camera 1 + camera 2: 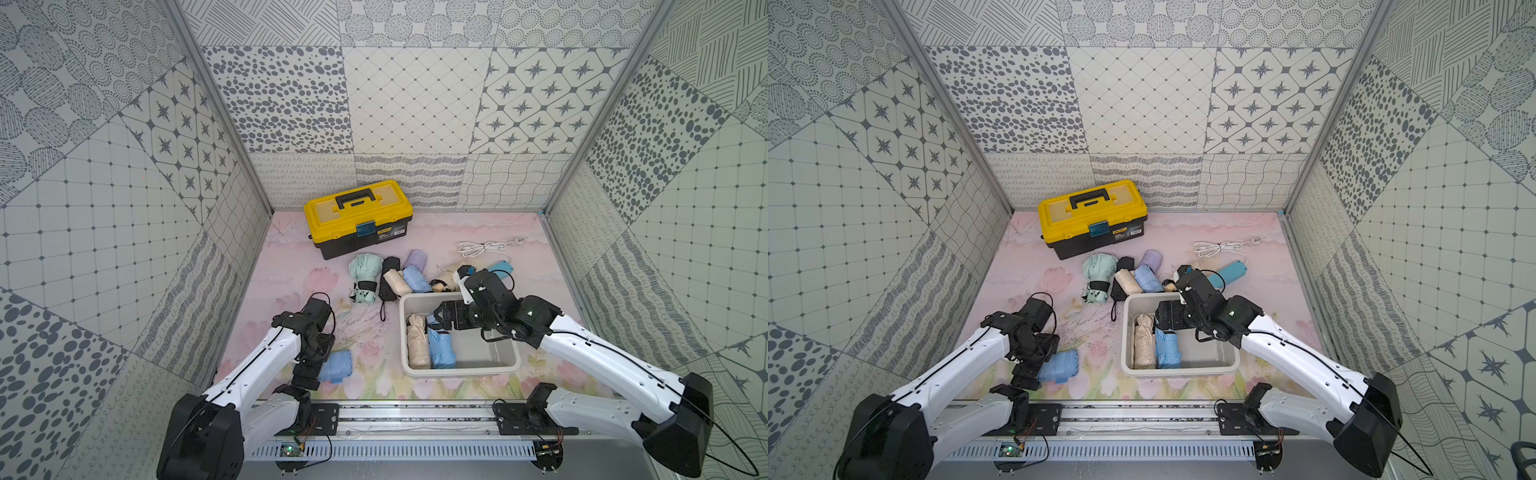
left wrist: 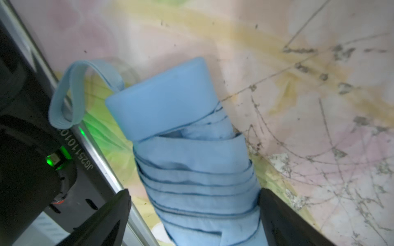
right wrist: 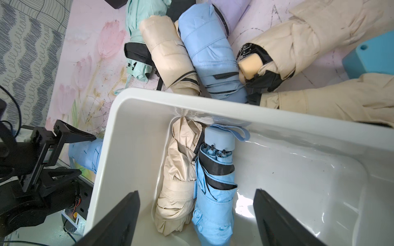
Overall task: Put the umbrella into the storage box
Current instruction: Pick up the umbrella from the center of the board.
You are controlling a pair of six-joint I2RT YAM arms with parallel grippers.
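1. Pale-blue nylon, folded tight: the umbrella [image 1: 338,365] lies on the flowered mat [image 1: 374,345] beside the left arm. It is outside the storage box [image 1: 461,370], with bare mat between them. The left gripper [image 2: 195,191] straddles its canopy with jaws spread, clasping nothing.
2. The right gripper [image 3: 196,191] hangs over the storage box, jaws wide and empty. Beneath it a beige umbrella [image 3: 179,170] and a blue umbrella [image 3: 215,191] lie side by side against one wall.
3. Likely trouble: the jaws sit on loose fabric rather than the hard handle [image 2: 157,100], so a closing grip could slide or let the umbrella droop. The wrist strap [image 2: 64,102] curls by the metal rail [image 2: 102,161] and might catch there. With the right arm parked above the box, a delivery by the left arm risks a collision.
4. Only the wrist views show the strap and handle, which the arm hides in both top views. The right wrist view and both top views show how the stowed pair fills the box. A top view alone takes in the yellow toolbox [image 1: 357,220] and the white cable [image 1: 484,248].
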